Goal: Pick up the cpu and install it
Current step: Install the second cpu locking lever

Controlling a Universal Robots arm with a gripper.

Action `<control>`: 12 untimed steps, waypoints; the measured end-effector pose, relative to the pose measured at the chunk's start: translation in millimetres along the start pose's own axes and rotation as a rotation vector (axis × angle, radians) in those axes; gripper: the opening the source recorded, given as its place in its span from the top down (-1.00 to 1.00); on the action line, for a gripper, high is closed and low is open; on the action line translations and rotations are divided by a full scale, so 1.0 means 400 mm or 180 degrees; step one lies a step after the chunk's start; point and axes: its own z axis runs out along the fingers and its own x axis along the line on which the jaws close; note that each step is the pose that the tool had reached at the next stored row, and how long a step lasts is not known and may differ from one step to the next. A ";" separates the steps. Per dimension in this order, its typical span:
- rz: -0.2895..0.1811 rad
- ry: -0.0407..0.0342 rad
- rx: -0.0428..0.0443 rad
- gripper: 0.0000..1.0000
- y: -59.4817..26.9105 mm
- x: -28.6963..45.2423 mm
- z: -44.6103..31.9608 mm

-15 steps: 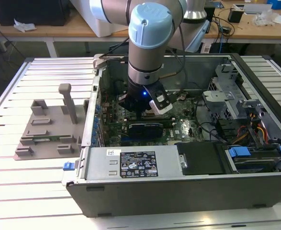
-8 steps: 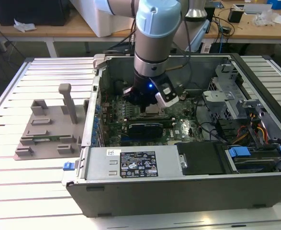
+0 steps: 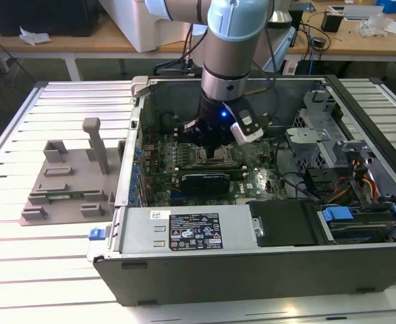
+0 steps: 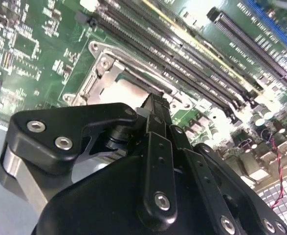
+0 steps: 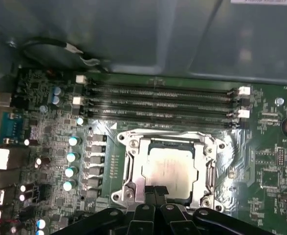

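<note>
1. CPU (image 5: 168,172): in the first wrist view the silver-grey square lies flat inside the metal-framed socket (image 5: 133,169) on the green motherboard (image 5: 45,147), directly beyond the fingertips and partly covered by them at its near edge.

2. Gripper (image 5: 157,191): in the first wrist view its black fingers (image 5: 148,196) come together at a narrow tip that rests at, or just over, the near edge of the chip. In the second wrist view the 2 fingers look drawn close, with no clear gap between them, and nothing is visibly clamped. I judge them together, though the very tips are partly hidden by the finger linkages.

3. Beyond the fingertips and past the socket run 4 dark memory slots (image 5: 163,103), all apparently unfilled, well clear of the fingers.

4. In the exterior view the arm (image 3: 235,40) stands upright over the open computer case (image 3: 265,263), with the gripper low above the board near the socket region. A grey fixture tray (image 3: 69,182) sits outside the case on the exterior view's left, well apart from the fingers.

5. Progress, as a judgement: the chip appears already carried over and laid in the socket, so the pick and placement look done. The socket frame seems open around the chip, so locking it down looks undone; whether the chip is fully seated cannot be told.
</note>
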 end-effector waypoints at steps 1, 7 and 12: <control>0.0001 0.0001 0.0024 0.79 0.003 -0.002 -0.003; 0.0004 0.0014 0.0040 0.79 0.010 -0.024 -0.009; 0.0005 0.0016 0.0064 0.79 0.016 -0.023 -0.044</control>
